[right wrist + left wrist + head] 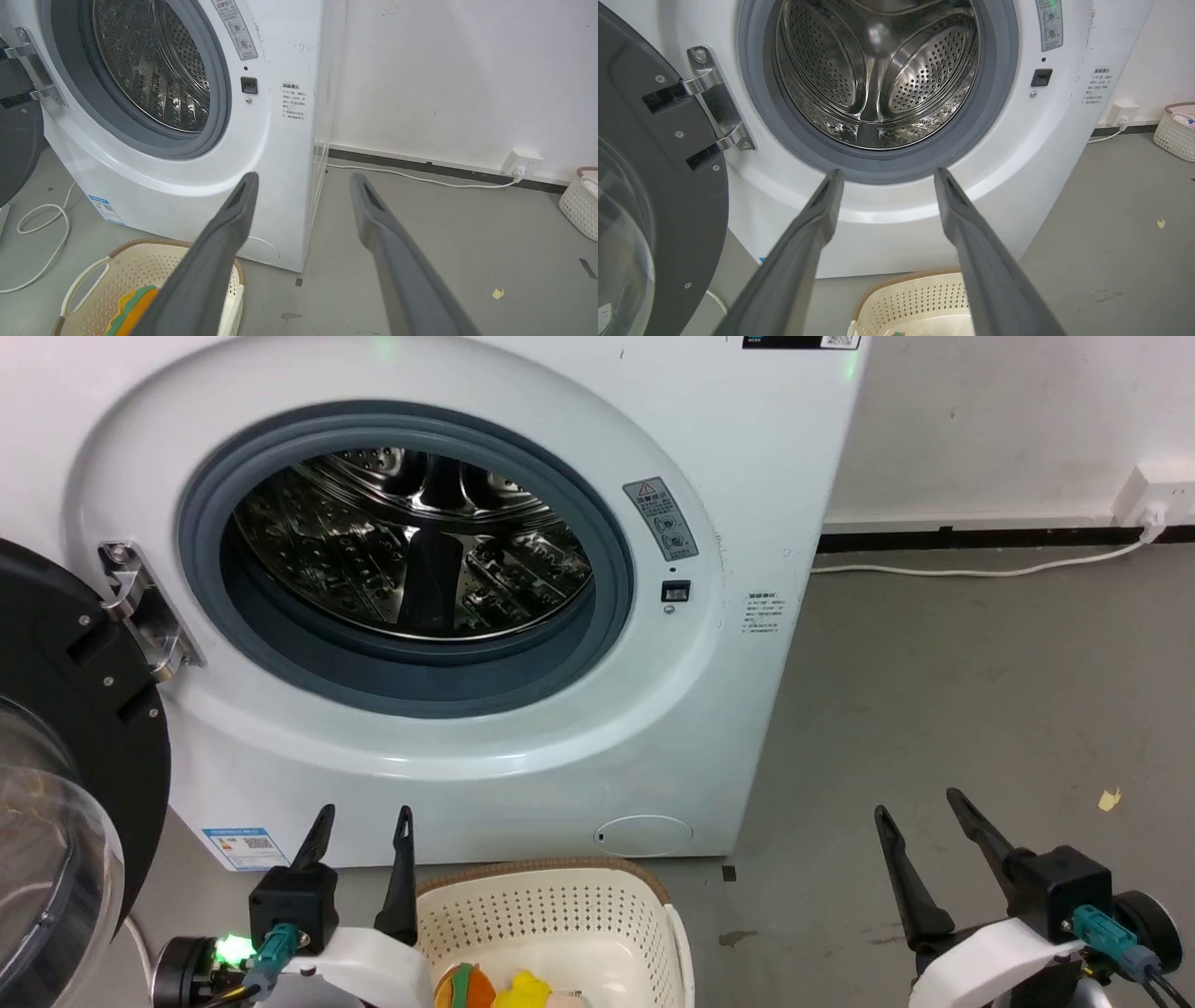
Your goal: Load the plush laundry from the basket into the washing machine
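Plush laundry (pixel 518 994) in basket (pixel 560 915): below left gripper (pixel 366 814) fingertips, just to their right. Right gripper (pixel 917 803) well apart. Both wide open, holding nothing.

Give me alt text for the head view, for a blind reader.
A white washing machine stands with its door swung open at left and its steel drum empty; in front, a cream basket holds the plush laundry. The left tool and right tool are open, holding nothing.
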`<state>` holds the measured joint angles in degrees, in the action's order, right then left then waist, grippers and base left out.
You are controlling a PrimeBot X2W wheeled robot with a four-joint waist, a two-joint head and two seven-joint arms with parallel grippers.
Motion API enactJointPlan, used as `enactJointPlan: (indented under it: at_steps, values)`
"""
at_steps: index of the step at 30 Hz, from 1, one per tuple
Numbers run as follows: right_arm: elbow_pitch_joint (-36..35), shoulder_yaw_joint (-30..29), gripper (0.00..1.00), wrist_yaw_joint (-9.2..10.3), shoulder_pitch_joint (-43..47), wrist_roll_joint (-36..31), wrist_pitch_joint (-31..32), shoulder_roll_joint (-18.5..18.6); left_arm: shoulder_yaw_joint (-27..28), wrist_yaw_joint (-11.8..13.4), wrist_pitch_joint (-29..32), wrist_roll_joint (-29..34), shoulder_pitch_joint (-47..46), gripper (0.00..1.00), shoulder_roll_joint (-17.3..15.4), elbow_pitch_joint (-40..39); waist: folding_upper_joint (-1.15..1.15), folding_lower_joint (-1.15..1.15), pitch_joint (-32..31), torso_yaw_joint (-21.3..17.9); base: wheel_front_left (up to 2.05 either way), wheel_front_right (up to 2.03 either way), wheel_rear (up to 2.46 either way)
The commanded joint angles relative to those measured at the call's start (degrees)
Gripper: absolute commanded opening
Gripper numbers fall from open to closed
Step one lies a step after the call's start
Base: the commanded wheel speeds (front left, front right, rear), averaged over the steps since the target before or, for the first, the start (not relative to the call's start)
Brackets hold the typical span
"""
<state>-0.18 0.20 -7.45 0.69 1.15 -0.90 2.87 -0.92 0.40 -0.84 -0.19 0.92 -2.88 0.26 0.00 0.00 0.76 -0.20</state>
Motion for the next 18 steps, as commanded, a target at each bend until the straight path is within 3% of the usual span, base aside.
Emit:
enactJointPlan:
  at_steps: [1, 18]
  values:
    - [-0.4, -0.1, 1.00, 0.00, -0.3, 0.8, -0.6, 0.0, -0.2, 0.2, -0.6, -0.6, -0.1, 1.00, 0.0, -0.1, 0.00, 0.00, 0.3, -0.1, 0.00, 0.00, 0.00]
    - [-2.2, 0.3, 1.00, -0.01, -2.6, 2.2, -2.7, 0.0, -2.1, -0.9, -2.7, -0.6, -3.8, 1.00, -0.8, 6.0, 0.00, 0.00, 6.4, -2.4, 0.00, 0.00, 0.00]
